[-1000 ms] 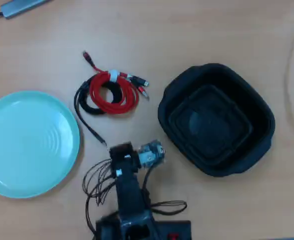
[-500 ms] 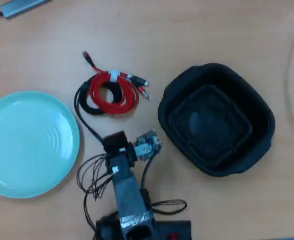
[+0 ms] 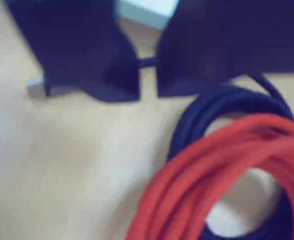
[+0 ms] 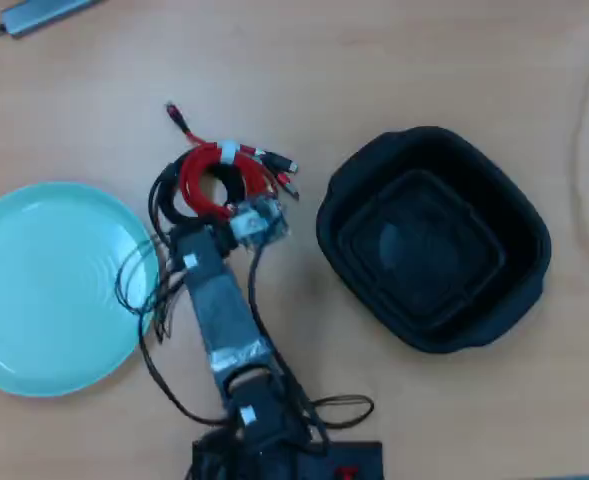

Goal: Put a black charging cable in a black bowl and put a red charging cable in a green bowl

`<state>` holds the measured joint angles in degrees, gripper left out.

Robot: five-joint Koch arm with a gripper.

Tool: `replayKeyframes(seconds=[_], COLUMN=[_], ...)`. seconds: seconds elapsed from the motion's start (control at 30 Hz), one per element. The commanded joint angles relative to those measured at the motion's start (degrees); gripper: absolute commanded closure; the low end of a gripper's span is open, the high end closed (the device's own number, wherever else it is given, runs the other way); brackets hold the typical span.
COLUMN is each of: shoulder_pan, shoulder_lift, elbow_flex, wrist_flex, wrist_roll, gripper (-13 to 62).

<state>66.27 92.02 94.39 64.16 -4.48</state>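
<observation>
In the overhead view the red charging cable [image 4: 202, 165] lies coiled with a white tie, on top of the black charging cable [image 4: 161, 203]. Both rest between the green bowl [image 4: 44, 290] on the left and the black bowl [image 4: 374, 170] on the right. My gripper [image 4: 196, 222] hangs over the near edge of the coils. The wrist view shows its two dark jaws a narrow gap apart, with the black cable between them [image 3: 147, 92]. Just below them lie the black coil [image 3: 211, 107] and the red coil [image 3: 211, 170]. A silvery plug tip [image 3: 35, 87] pokes out at the left.
My arm's loose thin wires [image 4: 139, 290] hang over the green bowl's right rim. The arm's base [image 4: 274, 450] sits at the bottom edge. A grey device [image 4: 44, 12] lies at the top left corner of the wooden table.
The arm has swung up and to the left in the overhead view, from the bare table in front of the coils to right over their near edge. The black cable's free end has moved with the gripper; the red cable and bowls have not moved.
</observation>
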Motion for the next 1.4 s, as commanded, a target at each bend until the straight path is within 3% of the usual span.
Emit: replayKeyframes(seconds=[0.0,0.77,1.17,1.37], shoulder_pan=[-2.0,-16.1,-19.7,-19.0], shoulder_lift=[-2.4,6.3,3.6,2.4], elbow_flex=[-8.2,4.2,-3.7,-7.4], wrist_flex=[7.9,4.7,0.4,0.9], wrist_roll=[1.8,-2.4,28.2,33.3], gripper=[51.5,51.8,51.7,51.7])
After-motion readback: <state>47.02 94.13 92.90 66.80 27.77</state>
